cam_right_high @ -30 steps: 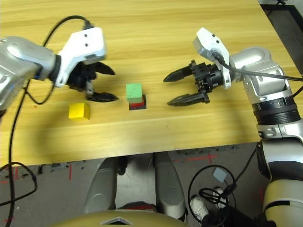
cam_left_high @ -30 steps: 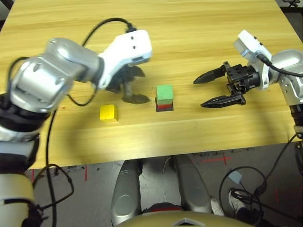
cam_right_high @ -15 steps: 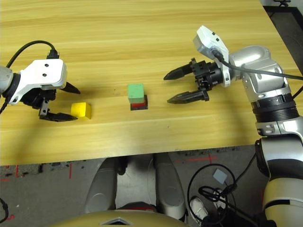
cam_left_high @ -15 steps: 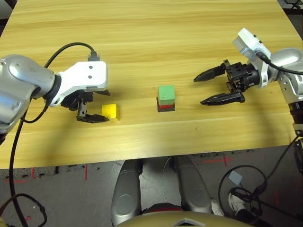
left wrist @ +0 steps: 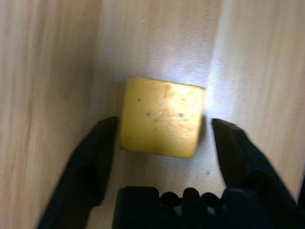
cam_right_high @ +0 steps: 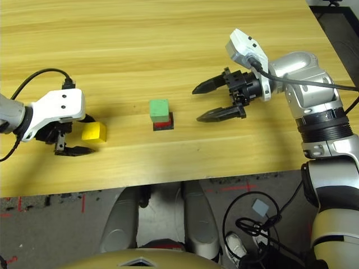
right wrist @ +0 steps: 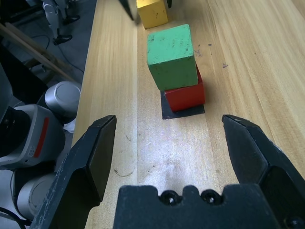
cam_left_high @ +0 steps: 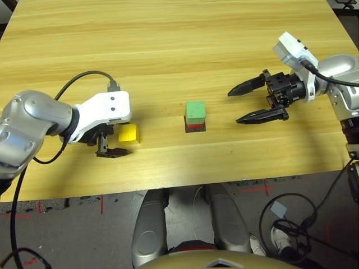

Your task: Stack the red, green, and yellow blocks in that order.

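The green block [cam_left_high: 196,110] sits on the red block [cam_left_high: 193,126], and the pair stands on a flat black patch [right wrist: 183,110] mid-table. To their left the yellow block [cam_left_high: 128,133] rests on the table. My left gripper [left wrist: 162,124] straddles it, low over the table, its fingers [left wrist: 97,152] still wide open on the block's two sides. My right gripper [cam_left_high: 235,106] hovers to the right of the stack, wide open and holding nothing, its tips pointing at the stack.
The wooden table [cam_left_high: 168,45] stretches bare behind the blocks. Its front edge [cam_left_high: 185,188] runs close below them. A black cable [cam_left_high: 78,81] loops from my left wrist.
My left gripper has slid right so its fingers flank the yellow block, and they are still wide open around it. The right gripper has barely moved.
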You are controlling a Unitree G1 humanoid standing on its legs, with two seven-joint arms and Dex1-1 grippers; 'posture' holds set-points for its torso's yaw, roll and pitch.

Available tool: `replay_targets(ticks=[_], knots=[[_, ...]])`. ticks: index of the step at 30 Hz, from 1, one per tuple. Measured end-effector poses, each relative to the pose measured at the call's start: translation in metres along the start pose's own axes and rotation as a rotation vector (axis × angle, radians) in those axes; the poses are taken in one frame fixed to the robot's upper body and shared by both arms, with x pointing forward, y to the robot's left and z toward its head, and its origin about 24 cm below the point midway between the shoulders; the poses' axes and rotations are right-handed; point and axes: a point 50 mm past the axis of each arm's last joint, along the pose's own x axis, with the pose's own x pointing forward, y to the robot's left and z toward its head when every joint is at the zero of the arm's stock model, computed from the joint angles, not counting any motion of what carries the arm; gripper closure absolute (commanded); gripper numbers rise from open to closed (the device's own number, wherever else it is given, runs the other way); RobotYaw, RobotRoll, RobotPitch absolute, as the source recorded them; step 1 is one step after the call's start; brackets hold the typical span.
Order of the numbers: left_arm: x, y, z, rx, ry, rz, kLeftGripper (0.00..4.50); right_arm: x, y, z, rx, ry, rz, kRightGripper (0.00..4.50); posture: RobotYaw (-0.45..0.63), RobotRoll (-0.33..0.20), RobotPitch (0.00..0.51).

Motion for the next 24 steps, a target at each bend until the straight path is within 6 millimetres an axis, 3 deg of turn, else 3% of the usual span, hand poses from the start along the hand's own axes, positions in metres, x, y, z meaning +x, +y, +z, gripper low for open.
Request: replay_targets(ticks=[3,9,14,24], knots=[[-0.004,0.006,0.007,-0.018,-0.016,0.041,2.44,0.000,0.000,0.000,0.000,0.000,0.000,0.00,0.23,0.043,0.321],[-0.033,0.024,0.046,-0.002,-0.093,0.145,2.44,-0.001,0.000,-0.001,0.004,0.000,-0.003,0.00,0.24,0.057,0.311],[-0.051,0.029,0.083,0.041,-0.130,0.135,2.44,-0.001,-0.001,-0.003,0.009,0.002,-0.007,0.00,0.25,0.077,0.300],[-0.043,0.029,0.125,0.061,-0.110,0.000,2.44,0.010,0.004,-0.015,0.040,-0.008,0.024,0.00,0.22,0.111,0.287]])
